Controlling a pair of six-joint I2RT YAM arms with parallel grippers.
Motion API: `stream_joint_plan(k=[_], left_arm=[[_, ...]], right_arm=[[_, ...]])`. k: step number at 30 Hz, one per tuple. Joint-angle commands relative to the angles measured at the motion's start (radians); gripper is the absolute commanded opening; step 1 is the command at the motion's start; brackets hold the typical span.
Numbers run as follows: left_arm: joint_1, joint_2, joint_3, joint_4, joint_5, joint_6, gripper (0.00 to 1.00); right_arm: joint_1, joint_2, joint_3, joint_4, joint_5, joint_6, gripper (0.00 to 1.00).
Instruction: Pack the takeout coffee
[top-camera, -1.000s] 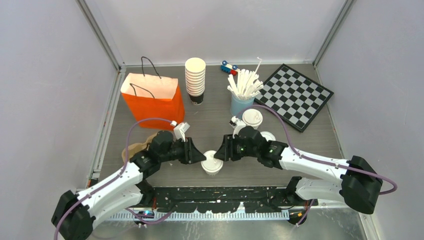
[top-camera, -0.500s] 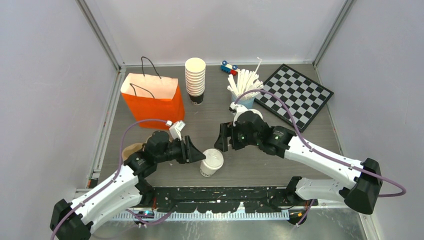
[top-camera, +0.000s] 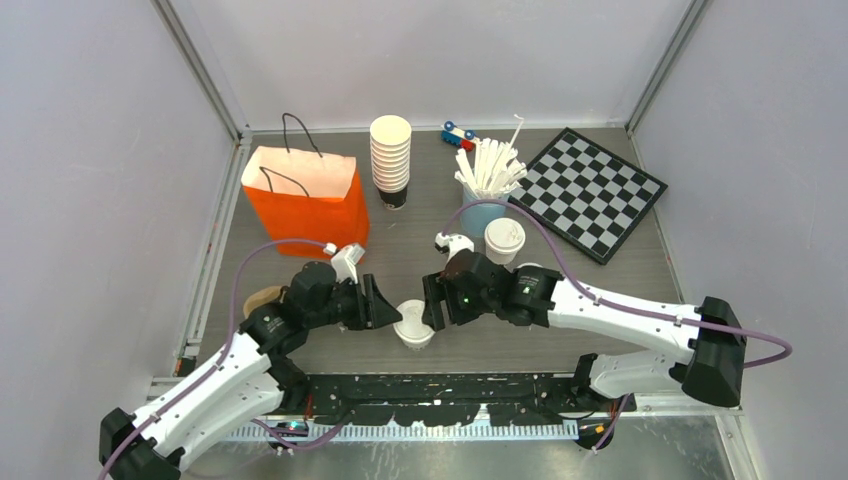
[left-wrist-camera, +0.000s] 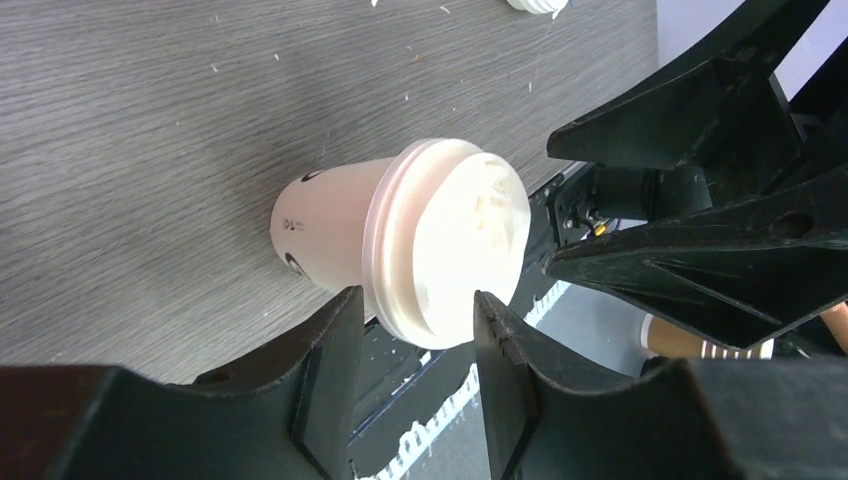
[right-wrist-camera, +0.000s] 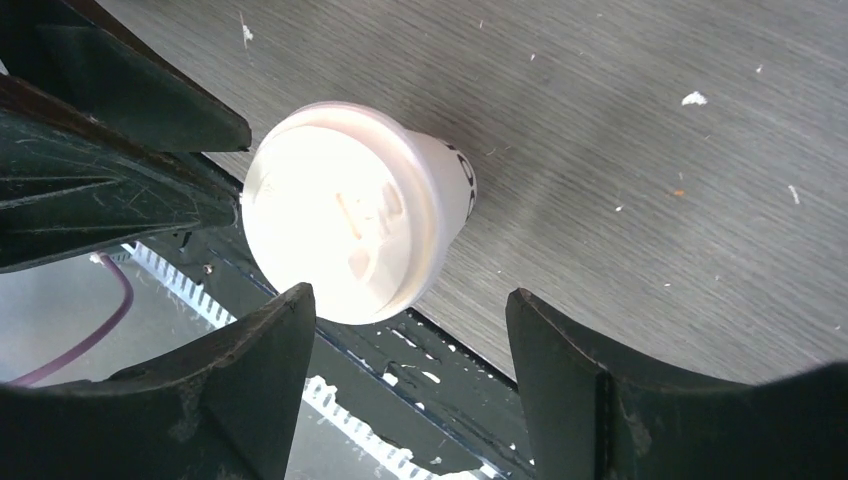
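One takeout coffee (top-camera: 414, 324), a white paper cup with a white sip lid, stands at the table's front edge between both grippers. My left gripper (top-camera: 388, 306) is open just left of it. In the left wrist view the cup (left-wrist-camera: 340, 230) sits just past my left gripper (left-wrist-camera: 412, 335), and the lid's near edge reaches between the fingertips. My right gripper (top-camera: 430, 302) is wide open just right of the cup. In the right wrist view the cup (right-wrist-camera: 350, 210) lies beyond my right gripper (right-wrist-camera: 410, 312). The second takeout coffee (top-camera: 504, 238) stands upright behind the right arm.
An orange paper bag (top-camera: 305, 198) stands open at the back left. A tall stack of lidless cups (top-camera: 390, 152), a light-blue cup of white sticks (top-camera: 484, 178), a toy car (top-camera: 458, 134) and a checkerboard (top-camera: 592, 190) lie behind. A brown object (top-camera: 262, 298) lies by the left arm.
The right gripper rose slightly, opened wider and turned, uncovering the second cup. The near cup tipped briefly and shifted slightly left. The left gripper moved slightly left.
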Motion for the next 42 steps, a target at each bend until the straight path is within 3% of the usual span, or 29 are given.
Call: stream_joint_plan(k=[1,14,20,25,30,32,35,38,42], left_arm=[[0.0,-0.019,0.053,-0.079,-0.028,0.059,0.47],[0.001,0.041,0.054,-0.008,-0.014,0.075,0.45],[0.001,0.089,0.009,0.002,-0.024,0.061,0.32],[0.001,0.132,-0.041,-0.022,-0.005,0.034,0.26],[0.0,0.06,0.043,-0.049,-0.02,0.064,0.28],[0.0,0.057,0.135,-0.101,-0.055,0.121,0.32],[0.0,0.098,0.283,-0.201,-0.107,0.205,0.45],[0.001,0.124,0.366,-0.264,-0.173,0.257,0.54],[0.001,0.066,0.406,-0.308,-0.244,0.299,0.58]], right_arm=[[0.028,0.014,0.029,0.039,0.066,0.08,0.73],[0.035,0.072,0.047,0.133,0.112,0.05,0.61],[0.034,0.118,-0.007,0.159,0.142,0.064,0.44],[0.034,0.117,-0.09,0.191,0.16,0.1,0.43],[0.034,0.092,-0.031,0.154,0.166,0.078,0.5],[0.034,0.079,0.024,0.115,0.175,0.058,0.58],[0.035,0.074,0.103,0.048,0.185,0.028,0.73],[0.04,0.075,0.156,0.0,0.198,0.016,0.77],[0.079,0.097,0.206,-0.055,0.243,0.009,0.81]])
